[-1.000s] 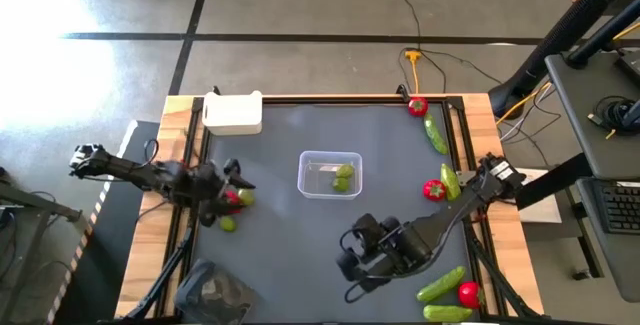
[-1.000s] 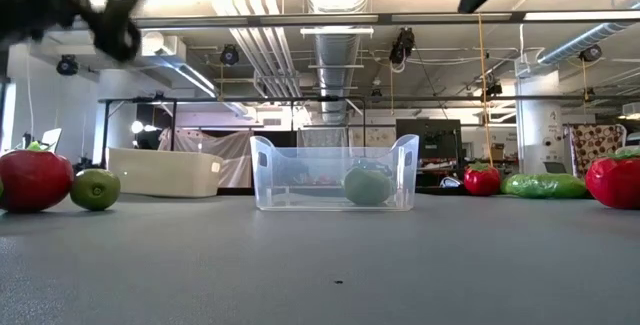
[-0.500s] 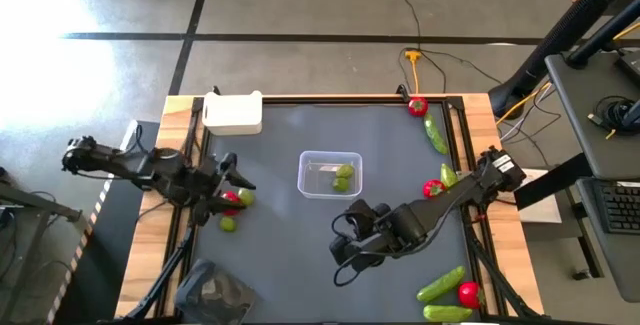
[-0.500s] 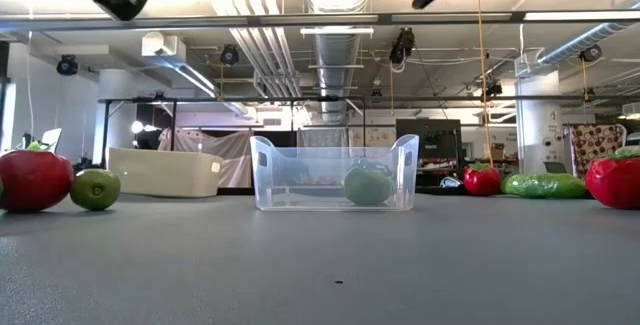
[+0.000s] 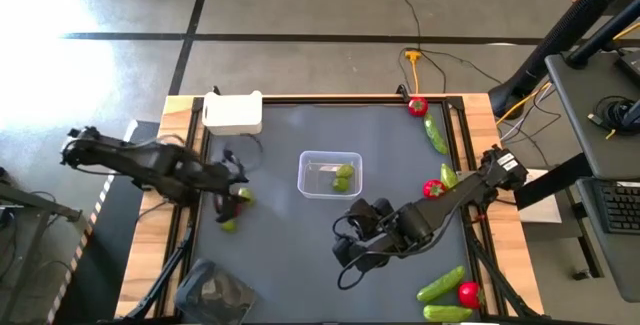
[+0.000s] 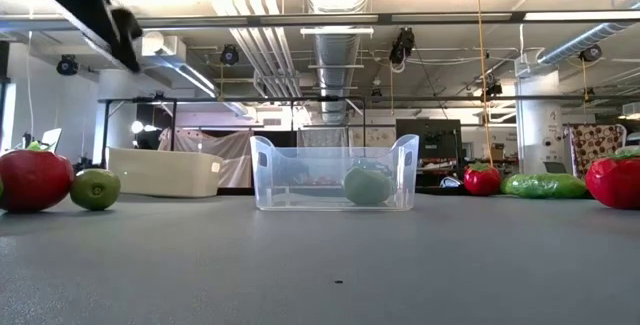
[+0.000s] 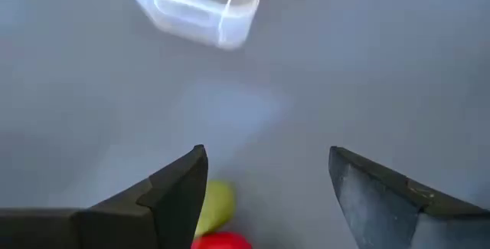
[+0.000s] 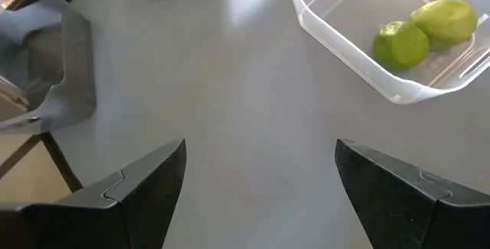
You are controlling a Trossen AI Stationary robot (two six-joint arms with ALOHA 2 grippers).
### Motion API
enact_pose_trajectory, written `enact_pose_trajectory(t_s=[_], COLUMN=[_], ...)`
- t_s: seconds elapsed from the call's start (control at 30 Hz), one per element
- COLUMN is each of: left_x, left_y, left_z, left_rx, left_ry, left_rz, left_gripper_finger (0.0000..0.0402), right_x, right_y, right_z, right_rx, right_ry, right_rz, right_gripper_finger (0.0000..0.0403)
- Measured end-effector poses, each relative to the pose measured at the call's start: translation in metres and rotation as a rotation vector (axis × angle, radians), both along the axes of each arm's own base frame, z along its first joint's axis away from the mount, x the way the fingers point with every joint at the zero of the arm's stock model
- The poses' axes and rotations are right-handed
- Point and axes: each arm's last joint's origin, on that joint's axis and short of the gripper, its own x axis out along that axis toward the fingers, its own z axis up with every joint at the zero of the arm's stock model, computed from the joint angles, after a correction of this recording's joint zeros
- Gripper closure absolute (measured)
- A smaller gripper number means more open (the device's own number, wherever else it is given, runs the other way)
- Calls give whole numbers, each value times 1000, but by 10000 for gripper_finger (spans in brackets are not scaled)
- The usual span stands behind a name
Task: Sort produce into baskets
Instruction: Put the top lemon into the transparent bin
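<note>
Left of the clear tub [image 5: 330, 174] on the worktop [image 5: 290, 255], the left tool [image 5: 232, 177] hangs open over a tomato [image 7: 222, 241] and yellow-green fruit [image 7: 213, 204]; it should settle squarely over one before closing. The right tool [image 5: 349, 250], nearer than the tub, waits open. Its wrist view shows two fruits [image 8: 425, 33] inside.

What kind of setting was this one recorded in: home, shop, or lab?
Most likely a robotics lab or workshop. The low view shows exposed ceiling ducts and equipment racks behind the table; the high view shows a bare floor with loose cables and toy produce like a tomato.
</note>
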Motion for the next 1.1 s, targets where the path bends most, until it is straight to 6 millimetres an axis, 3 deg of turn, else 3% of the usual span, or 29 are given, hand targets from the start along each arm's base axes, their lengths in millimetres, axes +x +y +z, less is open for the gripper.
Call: enact_pose_trajectory(t_s=[0.23,0.37,0.57,0.8,1.1], left_x=[28,39,52,62,66], left_y=[-7,-3,12,27,27], left_z=[-42,-58,-77,-97,-116], left_rx=[69,86,63,63,73], left_ry=[312,405,517,627,750], left_rz=[1,31,61,52,-52], left_gripper_finger=[139,119,90,86,86], right_x=[-1,-2,-3,-3,-1], right_y=[3,4,6,7,10], right_z=[0,0,1,1,3], right_rx=[20,33,66,100,137], right_ry=[-8,-13,-25,-40,-80], right_rz=[-17,-30,-68,-105,-118], right_gripper_finger=[78,78,78,78,78])
